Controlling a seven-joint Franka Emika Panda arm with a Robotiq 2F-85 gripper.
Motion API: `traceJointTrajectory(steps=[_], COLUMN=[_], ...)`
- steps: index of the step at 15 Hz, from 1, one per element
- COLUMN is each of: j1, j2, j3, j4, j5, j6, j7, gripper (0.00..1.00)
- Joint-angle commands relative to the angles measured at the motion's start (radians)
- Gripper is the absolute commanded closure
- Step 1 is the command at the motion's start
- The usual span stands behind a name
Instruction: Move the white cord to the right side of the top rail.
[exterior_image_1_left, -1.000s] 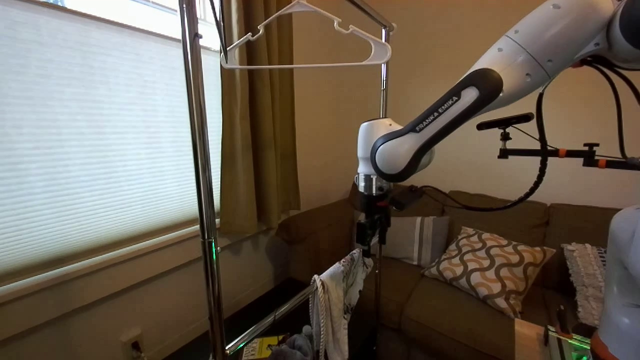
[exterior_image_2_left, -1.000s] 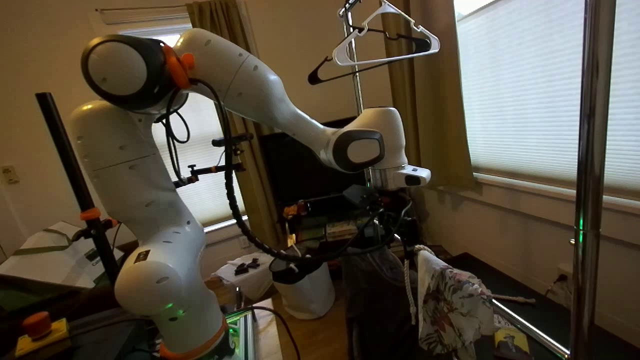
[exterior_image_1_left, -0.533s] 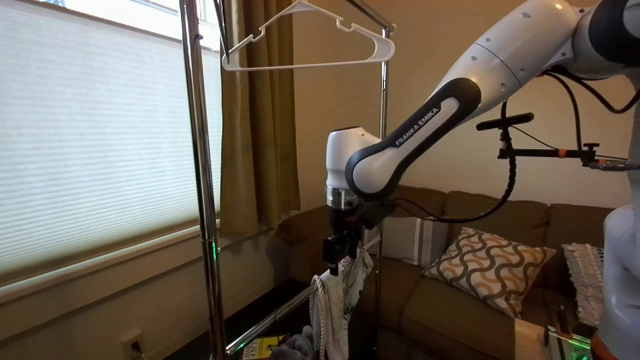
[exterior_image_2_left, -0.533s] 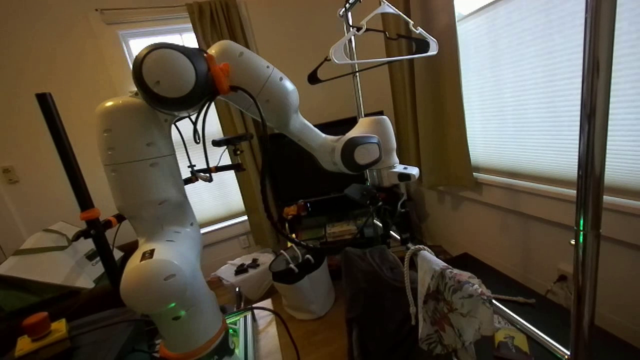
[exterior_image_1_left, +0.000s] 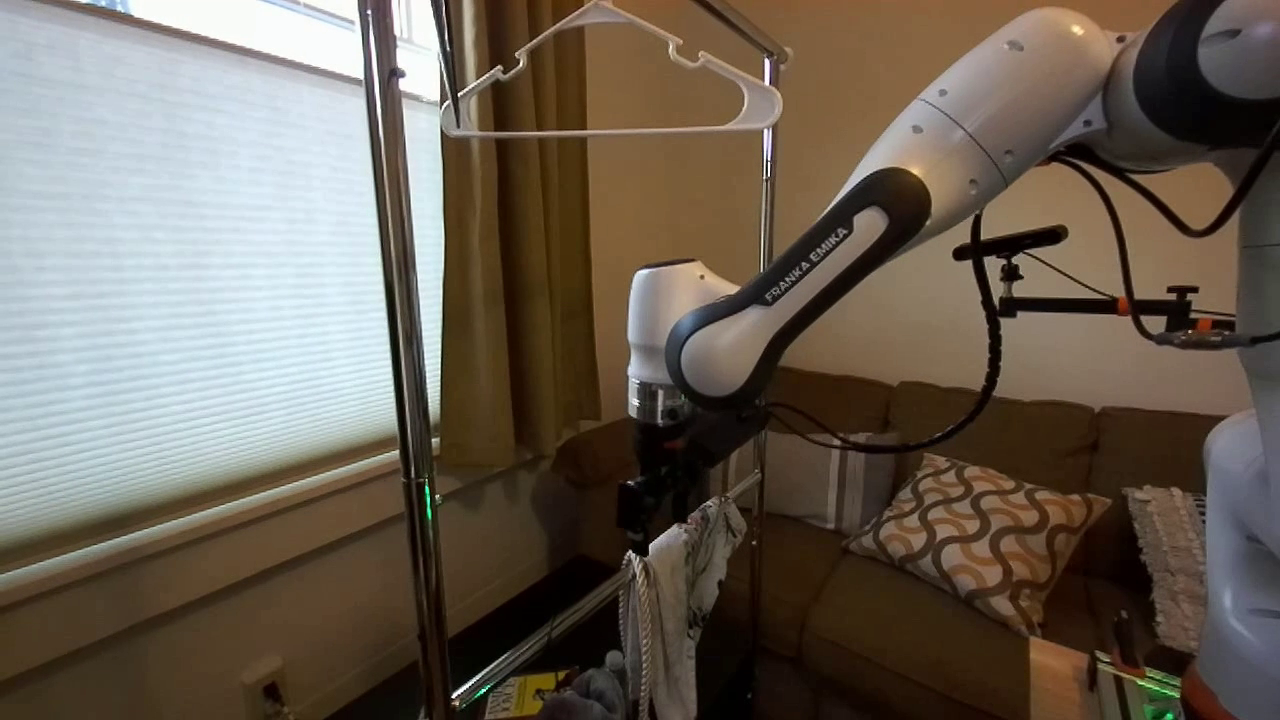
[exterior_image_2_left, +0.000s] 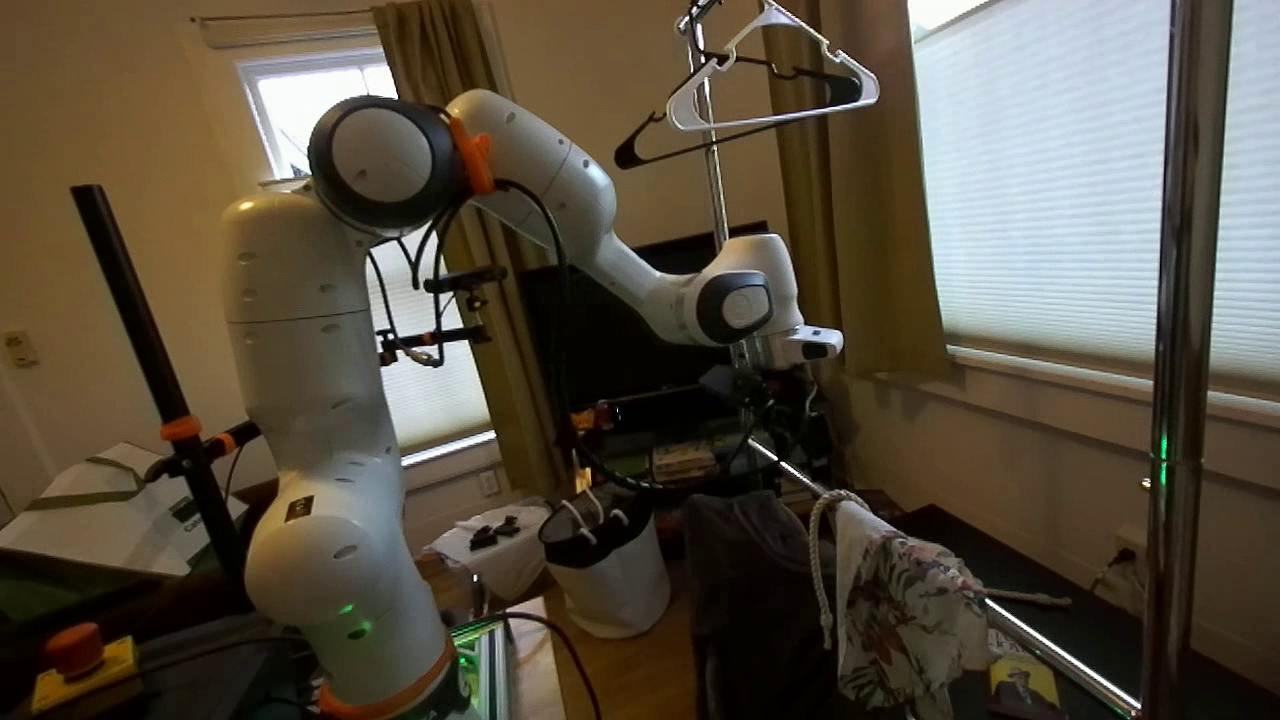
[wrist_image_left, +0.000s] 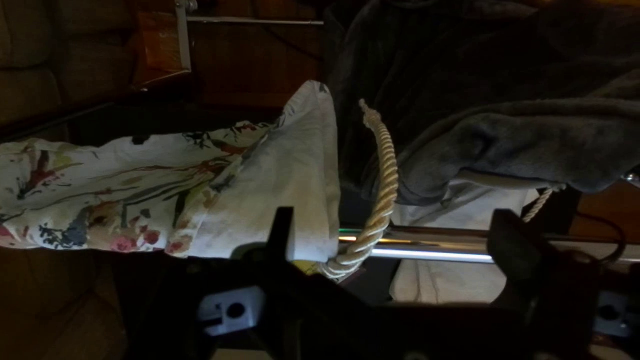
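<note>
Behind stands a brown fabric sofa. Jaws spread, the black gripper hangs over the twisted white cord draped on a lower silver metal crossbar; contact is unclear.

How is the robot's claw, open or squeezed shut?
The claw is open: in the wrist view, its black fingers stand wide apart, with the white cord showing in the gap between them.
</note>
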Motion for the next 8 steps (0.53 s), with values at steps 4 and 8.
traceJointTrajectory(steps=[4, 8], j1=[0.004, 0.013], j2=[0.130, 0.188], j3=[-0.018, -0.026], j4=[0.086, 0.134], j5=[0.048, 0.057], j6=[0.061, 0.037], j7=[0.008, 0.018], gripper=[0.42, 0.60])
